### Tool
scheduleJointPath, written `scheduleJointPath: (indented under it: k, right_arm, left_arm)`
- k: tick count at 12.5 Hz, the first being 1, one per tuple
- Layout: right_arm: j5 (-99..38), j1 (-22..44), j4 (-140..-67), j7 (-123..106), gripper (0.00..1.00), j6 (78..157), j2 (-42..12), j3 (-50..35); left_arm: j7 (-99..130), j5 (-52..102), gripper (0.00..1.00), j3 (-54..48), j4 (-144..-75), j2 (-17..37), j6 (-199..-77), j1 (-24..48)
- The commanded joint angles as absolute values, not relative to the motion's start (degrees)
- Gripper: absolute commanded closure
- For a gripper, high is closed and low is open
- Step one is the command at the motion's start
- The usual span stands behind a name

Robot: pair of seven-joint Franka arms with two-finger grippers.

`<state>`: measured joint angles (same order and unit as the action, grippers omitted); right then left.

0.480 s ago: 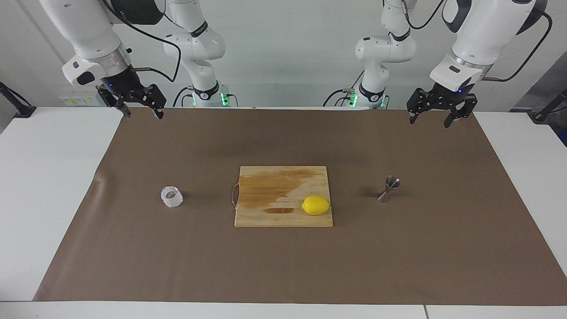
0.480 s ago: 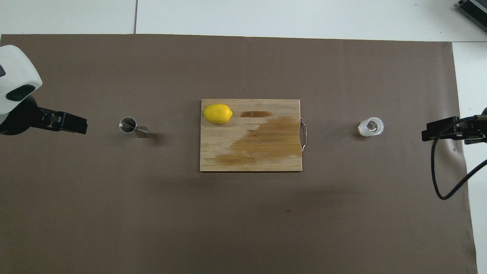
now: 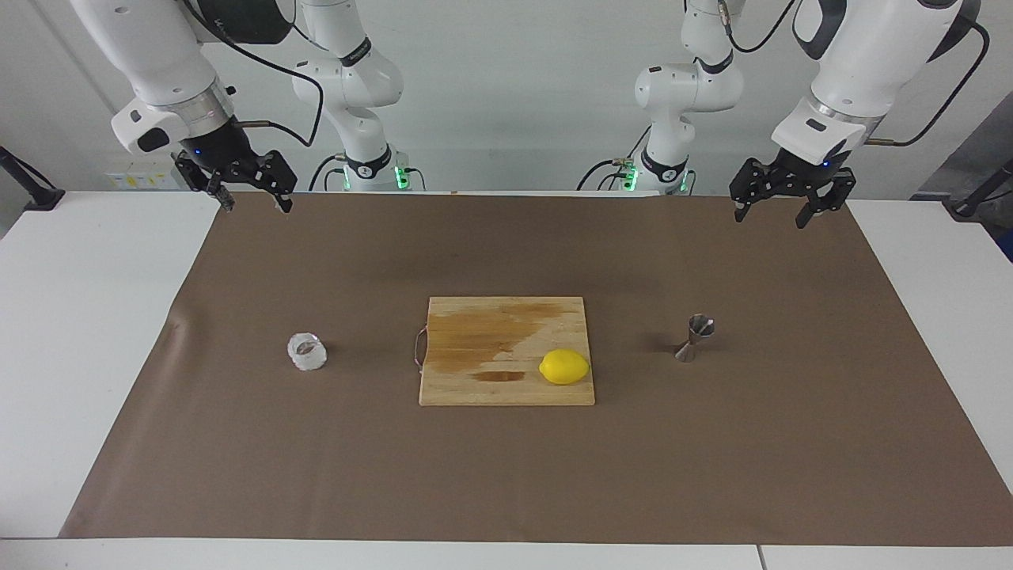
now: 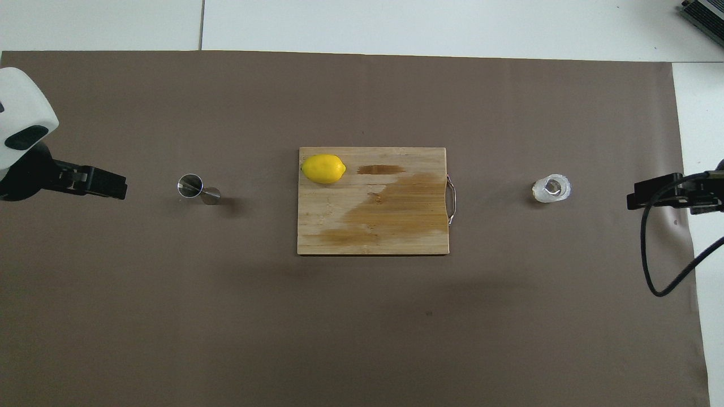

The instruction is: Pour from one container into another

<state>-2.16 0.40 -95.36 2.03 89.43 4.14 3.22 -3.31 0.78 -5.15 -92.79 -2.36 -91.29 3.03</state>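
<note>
A small clear faceted glass cup (image 3: 307,351) stands upright on the brown mat toward the right arm's end of the table; it also shows in the overhead view (image 4: 551,188). A steel hourglass-shaped jigger (image 3: 695,338) stands upright toward the left arm's end, also seen from above (image 4: 195,189). My right gripper (image 3: 256,206) is open and empty, up in the air over the mat's edge by its own base, well apart from the glass. My left gripper (image 3: 769,217) is open and empty, raised over the mat's edge by its base, apart from the jigger.
A wooden cutting board (image 3: 475,388) with a wet stain and a wire handle lies at the middle of the mat, between glass and jigger. A yellow lemon (image 3: 564,366) lies on the board's corner toward the jigger. The brown mat (image 3: 506,475) covers most of the white table.
My left gripper has hardly moved. The right gripper, glass, jigger and lemon have not moved.
</note>
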Motion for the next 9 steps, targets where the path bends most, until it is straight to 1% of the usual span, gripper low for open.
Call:
scheduleJointPath:
  k: [1, 6, 9]
  right_arm:
    - [-1.85, 0.0, -96.06, 2.81, 0.0, 88.95, 4.92, 2.9]
    - [-1.85, 0.0, -96.06, 2.81, 0.0, 88.95, 4.83, 2.9]
    - [-1.85, 0.0, -96.06, 2.81, 0.0, 88.95, 4.83, 2.9]
  left_arm:
    - [-3.87, 0.53, 0.0, -4.66, -93.96, -3.43, -90.79, 3.6]
    - [-3.08, 1.83, 0.0, -4.75, -94.22, -3.6, -91.67, 3.69]
    - [-2.37, 2.11, 0.0, -5.27, -93.43, -2.38, -90.18, 4.04]
